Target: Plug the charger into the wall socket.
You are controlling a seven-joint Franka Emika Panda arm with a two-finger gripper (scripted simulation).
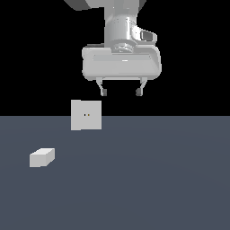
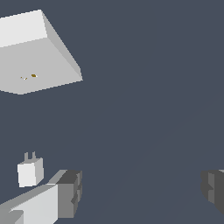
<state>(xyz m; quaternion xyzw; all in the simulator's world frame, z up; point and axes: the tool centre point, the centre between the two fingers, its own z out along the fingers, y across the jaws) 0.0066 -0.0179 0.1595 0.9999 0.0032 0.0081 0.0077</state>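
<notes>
Fingers of our gripper stand apart, empty. We see the charger lying apart from the socket.

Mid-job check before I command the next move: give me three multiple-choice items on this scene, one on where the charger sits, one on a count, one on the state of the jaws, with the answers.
1. In the exterior view, the charger lies:
A. to the left of the wall socket, nearer the camera
B. to its right
C. plugged into it

2. Prongs showing on the charger in the wrist view:
A. none
B. two
C. four

3. The gripper jaws are:
A. shut on the charger
B. shut on nothing
C. open and empty

Answers: 1 A, the block sits apart on the floor; 2 B, two prongs stick out of it; 3 C, a wide bare gap between them.
</notes>
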